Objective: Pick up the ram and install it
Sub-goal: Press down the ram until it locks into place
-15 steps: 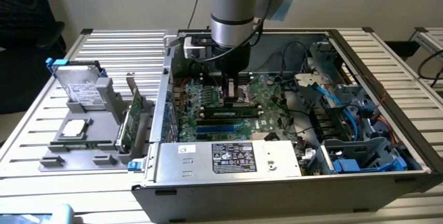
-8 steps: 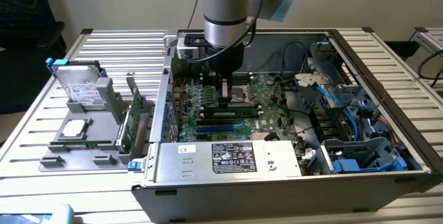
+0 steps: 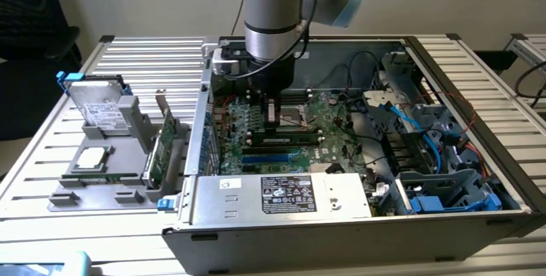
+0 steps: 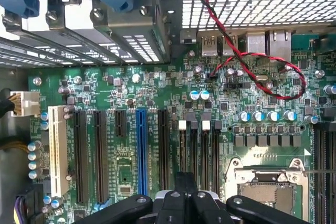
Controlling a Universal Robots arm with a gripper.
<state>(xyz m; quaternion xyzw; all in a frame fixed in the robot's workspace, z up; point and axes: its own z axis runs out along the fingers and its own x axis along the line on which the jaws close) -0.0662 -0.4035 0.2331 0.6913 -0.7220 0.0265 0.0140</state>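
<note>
The hand (image 3: 271, 117) is lowered inside the open computer case (image 3: 341, 225), fingers closed, just over the green motherboard (image 4: 157, 98); it does not grip the ram.

Motherboard (image 4: 157, 87): green, speckled with small silver and black parts.
Expansion slots: one blue (image 4: 140, 150), one white (image 4: 58, 156), the rest black (image 4: 80, 150).
Twisted wire pair (image 4: 236, 51): red and black.
Capacitors (image 4: 265, 115): blue-topped silver.
Gripper (image 4: 185, 195): black.
Robot arm (image 3: 271, 14): silver-grey with light blue caps.
Computer case (image 3: 341, 234): grey metal; label (image 3: 288, 194) black with white print.
Cables (image 3: 418, 122) inside case: blue and black.
Counter (image 3: 145, 59): ribbed silver-grey.
Parts holder (image 3: 98, 183): grey, possibly with blue clips.
</note>
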